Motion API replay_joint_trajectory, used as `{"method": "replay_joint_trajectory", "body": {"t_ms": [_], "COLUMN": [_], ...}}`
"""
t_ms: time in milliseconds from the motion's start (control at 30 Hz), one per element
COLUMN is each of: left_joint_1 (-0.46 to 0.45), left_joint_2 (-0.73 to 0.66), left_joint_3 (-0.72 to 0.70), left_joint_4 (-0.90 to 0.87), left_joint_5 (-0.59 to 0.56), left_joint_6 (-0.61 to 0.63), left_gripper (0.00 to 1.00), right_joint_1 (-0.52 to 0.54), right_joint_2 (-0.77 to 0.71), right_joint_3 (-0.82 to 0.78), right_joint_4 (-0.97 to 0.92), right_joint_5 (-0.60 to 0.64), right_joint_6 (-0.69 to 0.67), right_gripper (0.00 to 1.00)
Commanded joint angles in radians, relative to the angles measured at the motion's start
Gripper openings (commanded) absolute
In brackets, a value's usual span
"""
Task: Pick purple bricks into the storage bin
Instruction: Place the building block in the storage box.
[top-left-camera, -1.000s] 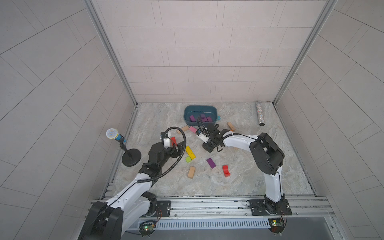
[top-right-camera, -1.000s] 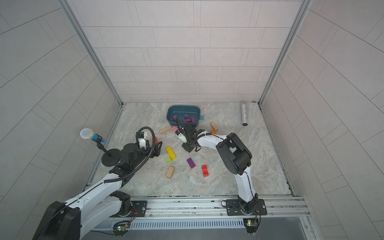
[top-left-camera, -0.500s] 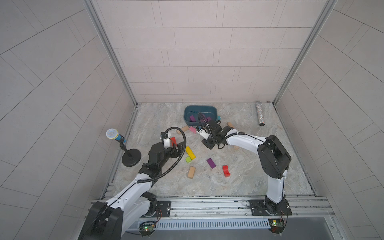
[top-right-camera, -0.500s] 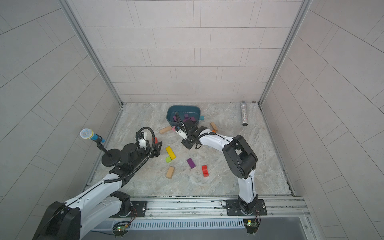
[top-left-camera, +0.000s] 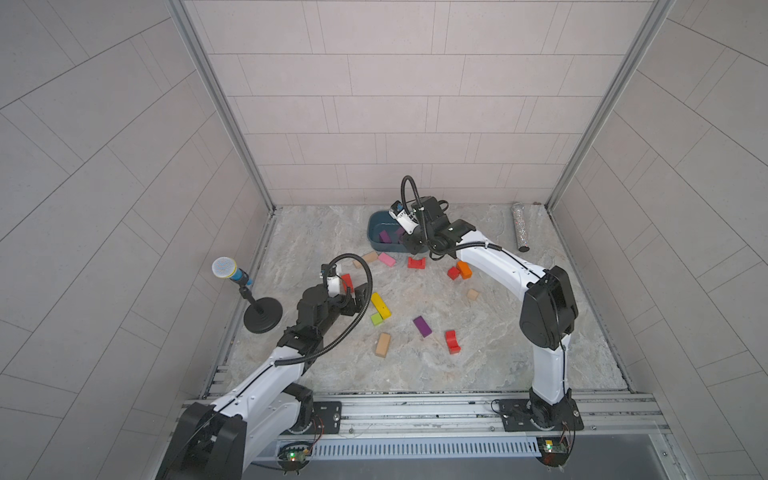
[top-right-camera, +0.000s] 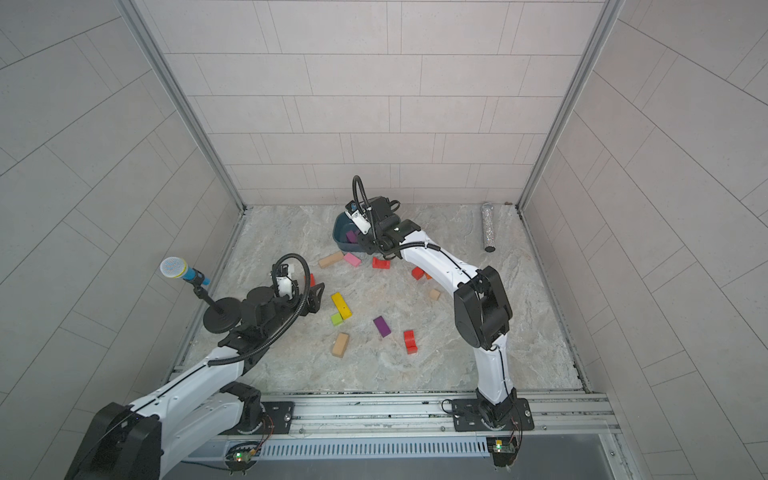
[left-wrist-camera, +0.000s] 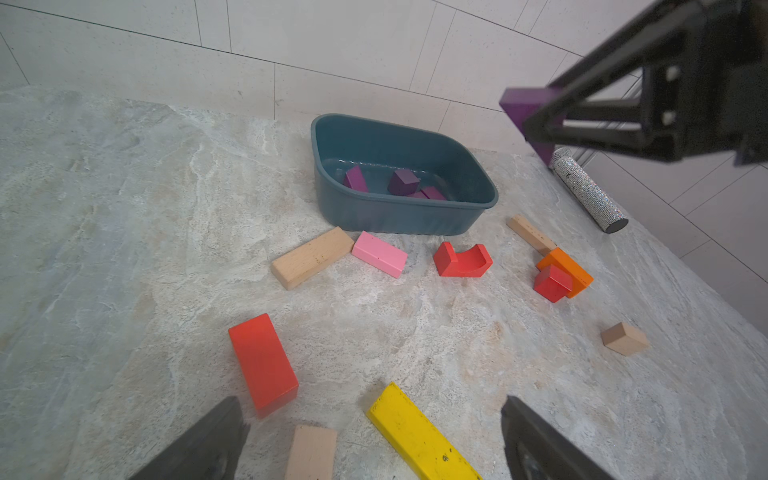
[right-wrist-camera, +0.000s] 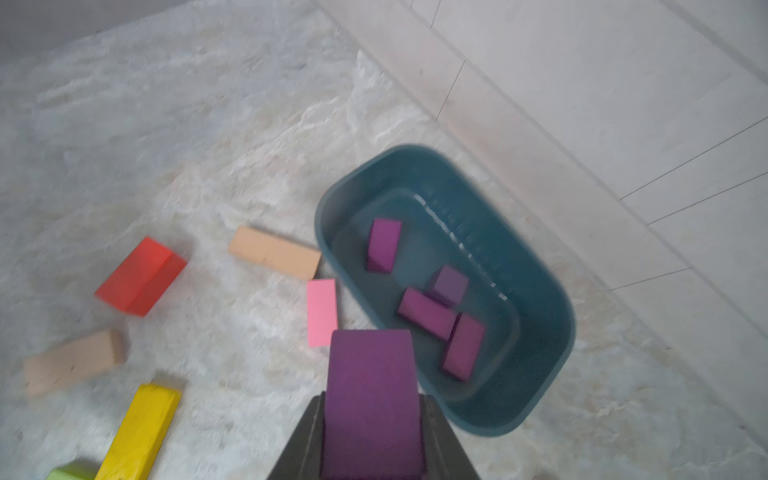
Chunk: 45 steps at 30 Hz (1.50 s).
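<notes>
Left wrist view shows the left claw (left-wrist-camera: 371, 409) spread wide and holding nothing, above the counter (left-wrist-camera: 124, 208). To its right, the storage bin (right-wrist-camera: 548, 324) stands by the back wall with four purple bricks (right-wrist-camera: 428, 311) inside. The right claw (right-wrist-camera: 372, 405) is closed firmly on a fifth purple block (right-wrist-camera: 372, 374), raised close to the bin's rim. One purple bar (top-left-camera: 422, 326) lies alone on the counter between the arms.

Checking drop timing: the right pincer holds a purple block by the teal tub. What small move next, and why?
Probably ease the right pincer a little further over the dark teal plastic storage bin before releasing. The purple wooden block it grips seems to hang at the bin's near wall, not clearly over its floor.
</notes>
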Motion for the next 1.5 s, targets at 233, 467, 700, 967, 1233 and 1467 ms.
{"method": "replay_joint_trajectory", "body": {"t_ms": [233,467,700,967,1233,1467], "left_joint_1": [0.007,0.006,0.006,0.006,0.006,0.005], "left_joint_2": [-0.023,0.009,0.022,0.021,0.017,0.014], "left_joint_3": [0.015,0.019,0.02,0.021,0.02,0.02], "left_joint_4": [0.002,0.025,0.033,0.031,0.029,0.027], "left_joint_5": [-0.01,-0.003,-0.007,-0.007,-0.008,-0.007], "left_joint_6": [0.013,0.01,0.012,0.014,0.013,0.014], "left_gripper": [1.0,1.0,1.0,1.0,1.0,1.0], "right_joint_1": [-0.103,-0.182,-0.206,-0.214,-0.215,-0.214], "right_joint_2": [0.314,0.558,0.648,0.686,0.685,0.667], "right_joint_3": [0.385,0.762,0.789,0.79,0.789,0.789], "right_joint_4": [-0.1,-0.27,-0.267,-0.24,-0.244,-0.255], "right_joint_5": [0.015,0.013,-0.03,-0.031,-0.029,-0.03], "right_joint_6": [0.042,0.094,0.115,0.138,0.145,0.138], "right_gripper": [0.06,0.04,0.01,0.0,0.33,0.54]}}
